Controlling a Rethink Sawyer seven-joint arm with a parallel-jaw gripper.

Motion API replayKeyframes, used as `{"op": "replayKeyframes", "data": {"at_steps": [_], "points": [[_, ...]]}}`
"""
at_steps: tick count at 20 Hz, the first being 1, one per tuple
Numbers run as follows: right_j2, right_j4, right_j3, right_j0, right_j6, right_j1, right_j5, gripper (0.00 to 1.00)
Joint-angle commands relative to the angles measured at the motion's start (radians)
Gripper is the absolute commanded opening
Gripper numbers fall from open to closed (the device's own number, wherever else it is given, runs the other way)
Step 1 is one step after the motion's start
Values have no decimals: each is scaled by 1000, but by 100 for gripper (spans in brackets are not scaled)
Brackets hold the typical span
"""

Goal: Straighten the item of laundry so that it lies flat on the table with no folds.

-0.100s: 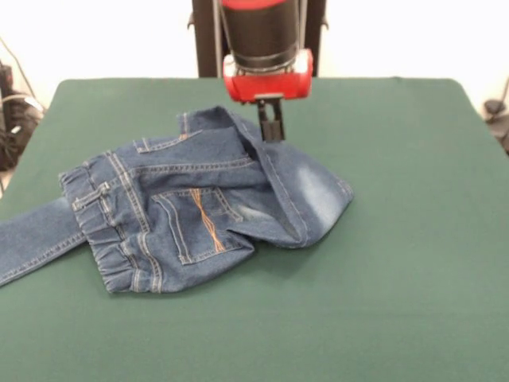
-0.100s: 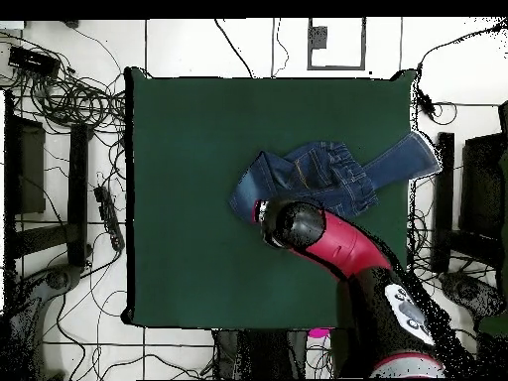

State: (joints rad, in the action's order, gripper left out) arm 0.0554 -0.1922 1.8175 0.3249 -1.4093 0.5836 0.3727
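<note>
- The black gripper under the red and black arm hangs down at the far edge of the crumpled blue denim jeans; its jaws are closed.
- The jeans lie folded over themselves, orange-stitched back pocket and gathered waistband up.
- One leg runs over the edge of the dark green felt-covered table.

Hidden and cut-off parts

In the front view we saw one leg of the jeans cut by the left edge. From overhead the arm covered the gripper; we could not judge its state from there.
</note>
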Motion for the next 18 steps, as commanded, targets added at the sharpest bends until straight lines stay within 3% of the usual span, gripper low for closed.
{"op": "replayKeyframes", "data": {"at_steps": [1,4,5,13,18], "points": [[61,-34,7,-27,-239,-113,-105,0],[33,-26,-5,-45,-227,-99,-81,0],[10,-14,-14,-60,-219,-95,-85,100],[-14,-34,15,-71,-247,-65,-48,100],[-58,-40,28,-106,-256,14,45,100]]}}
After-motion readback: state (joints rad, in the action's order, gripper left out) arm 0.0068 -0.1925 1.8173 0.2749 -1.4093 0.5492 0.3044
